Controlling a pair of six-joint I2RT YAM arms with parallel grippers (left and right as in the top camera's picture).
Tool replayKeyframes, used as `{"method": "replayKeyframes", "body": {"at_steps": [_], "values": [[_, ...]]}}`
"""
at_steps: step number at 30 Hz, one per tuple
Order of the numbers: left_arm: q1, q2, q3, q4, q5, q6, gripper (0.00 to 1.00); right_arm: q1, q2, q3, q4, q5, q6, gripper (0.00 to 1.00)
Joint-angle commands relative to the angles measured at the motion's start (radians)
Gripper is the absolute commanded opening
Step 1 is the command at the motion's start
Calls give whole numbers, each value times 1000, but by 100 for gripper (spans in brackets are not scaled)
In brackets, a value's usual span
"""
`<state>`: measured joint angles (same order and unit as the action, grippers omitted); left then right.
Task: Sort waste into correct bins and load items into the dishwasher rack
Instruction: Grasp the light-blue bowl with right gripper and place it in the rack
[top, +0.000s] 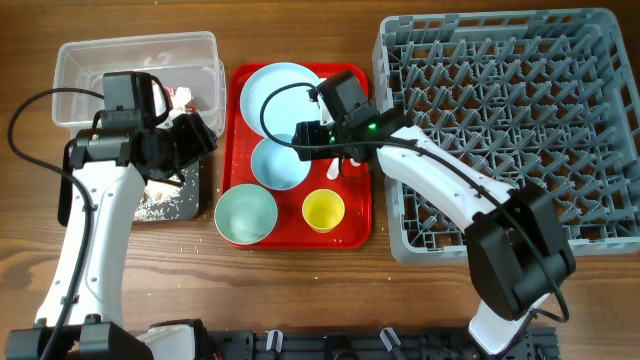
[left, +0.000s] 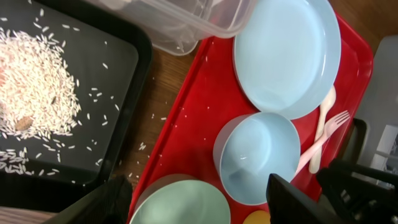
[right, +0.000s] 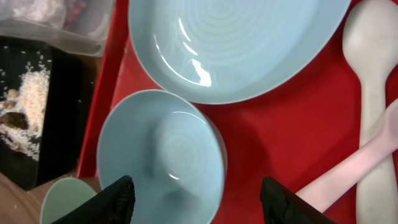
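Note:
On the red tray (top: 352, 205) lie a pale blue plate (top: 280, 88), a blue bowl (top: 280, 165), a green bowl (top: 246, 214), a yellow cup (top: 323, 210) and a white spoon (right: 373, 93) and fork (right: 348, 177). My right gripper (right: 202, 202) is open and low over the blue bowl (right: 161, 155), its fingers either side of the bowl's right rim. My left gripper (left: 199, 202) is open and empty above the black tray's right edge. Rice and brown scraps (left: 37, 81) lie on the black tray (top: 190, 185). The clear tub (top: 135, 60) holds wrappers (top: 178, 96).
The grey rack (top: 510, 130) fills the right side, touching the red tray's right edge. The left arm covers much of the black tray. Loose rice grains (left: 140, 146) lie on the wooden table between the black tray and the red tray.

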<state>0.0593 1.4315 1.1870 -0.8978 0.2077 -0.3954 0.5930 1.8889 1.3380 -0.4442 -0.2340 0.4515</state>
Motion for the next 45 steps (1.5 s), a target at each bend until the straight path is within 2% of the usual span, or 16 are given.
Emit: {"method": "replayKeyframes", "body": {"at_steps": [1, 6, 7, 11, 14, 18, 20, 21, 22, 23, 27, 30, 33, 34, 37, 45], "values": [[-3, 16, 4, -6, 9, -2, 71, 5, 27, 24, 15, 21, 23, 66], [-3, 16, 4, -6, 0, -2, 71, 6, 138, 23, 48, -19, 103, 45], [-3, 16, 4, -6, 1, -2, 71, 6, 145, 23, 60, -29, 109, 34], [-3, 16, 4, -2, 0, -2, 71, 31, 165, 23, 64, -25, 128, 4], [-3, 16, 4, -2, 1, -2, 71, 31, 147, 27, 67, -29, 151, 4], [-3, 16, 4, -4, 1, -2, 74, 10, -1, 42, 65, 43, 37, 4], [-3, 16, 4, -5, 1, -2, 75, -24, -119, 51, 65, 165, 10, 4], [-3, 16, 4, -5, 1, -2, 78, -56, -205, 51, 68, 317, -8, 4], [-3, 16, 4, -5, 1, -2, 87, -91, -277, 51, 76, 472, -52, 4], [-3, 16, 4, -5, 1, -2, 100, -127, -332, 51, 92, 617, -141, 4], [-3, 16, 4, -5, 1, -2, 100, -251, -356, 51, 203, 1079, -541, 4], [-3, 16, 4, 10, 1, -2, 100, -307, -276, 50, 376, 1114, -859, 4], [-3, 16, 4, 10, 1, -2, 100, -308, -143, 50, 499, 1118, -1271, 4], [-3, 16, 4, 10, 1, -2, 100, -308, -97, 50, 517, 1118, -1339, 4], [-3, 16, 4, 10, 1, -2, 100, -308, 5, 50, 563, 1118, -1401, 4], [-3, 16, 4, 10, 1, -2, 100, -247, 142, 45, 601, 1109, -1391, 4]]}}
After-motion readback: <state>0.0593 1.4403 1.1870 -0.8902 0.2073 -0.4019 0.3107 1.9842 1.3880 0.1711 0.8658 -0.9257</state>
